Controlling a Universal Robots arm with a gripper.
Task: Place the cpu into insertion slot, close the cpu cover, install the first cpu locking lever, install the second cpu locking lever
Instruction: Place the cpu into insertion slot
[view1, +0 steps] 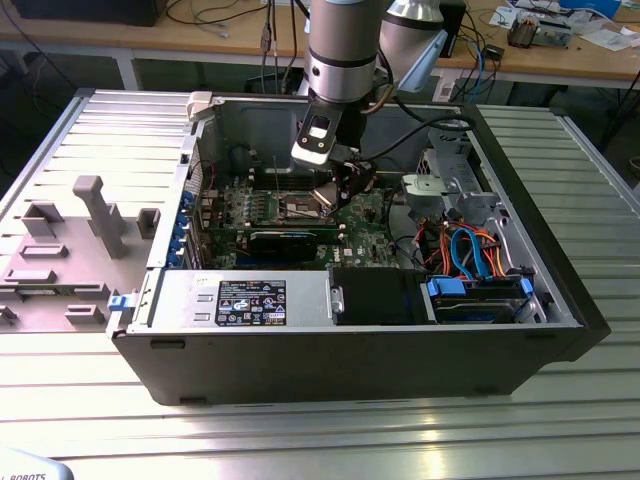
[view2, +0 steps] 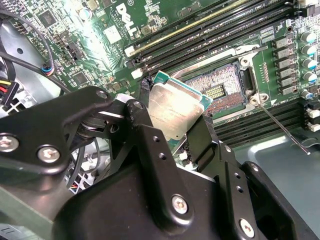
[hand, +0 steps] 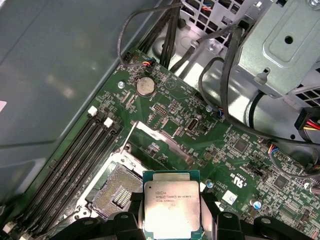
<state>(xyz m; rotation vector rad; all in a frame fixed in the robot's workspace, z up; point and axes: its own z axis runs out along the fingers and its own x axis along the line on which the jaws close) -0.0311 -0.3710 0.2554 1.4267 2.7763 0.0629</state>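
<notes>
- The tool (view2: 171, 119) is clenching the cpu (view2: 175, 112) by two opposite edges, and the chip's silvery top is facing the camera in both wrist views.
- The cpu (hand: 171, 207) is hanging over the green circuit board (hand: 225, 150), just beside the insertion slot (hand: 117, 187) and not yet in it. The slot's contact field is lying bare.
- The cpu cover (hand: 165, 142) is standing raised at the slot's far edge, and one thin locking lever (view2: 282, 127) is sticking out beside the slot (view2: 220, 90), so the socket is looking open to me.
- I am judging the main risk to be the alignment. If the chip is going down tilted or turned (it is looking a little rotated against the slot's frame in the second wrist view), it could be pressing on the fine contacts and bending them.
- A second risk, I think, is that a black finger (view2: 202, 137) is catching the raised cover or the long black memory slots (view2: 225, 25), because these are lying close to the socket.
- In the exterior view, the tool (view1: 350, 185) is reaching down into an open computer case (view1: 350, 360) with loose cables (view1: 470, 250) at the exterior view's right.
- The case is lying on a ribbed metal desk (view1: 300, 440), with grey holders (view1: 100, 215) at the exterior view's left and a wooden bench (view1: 200, 35) behind.
</notes>
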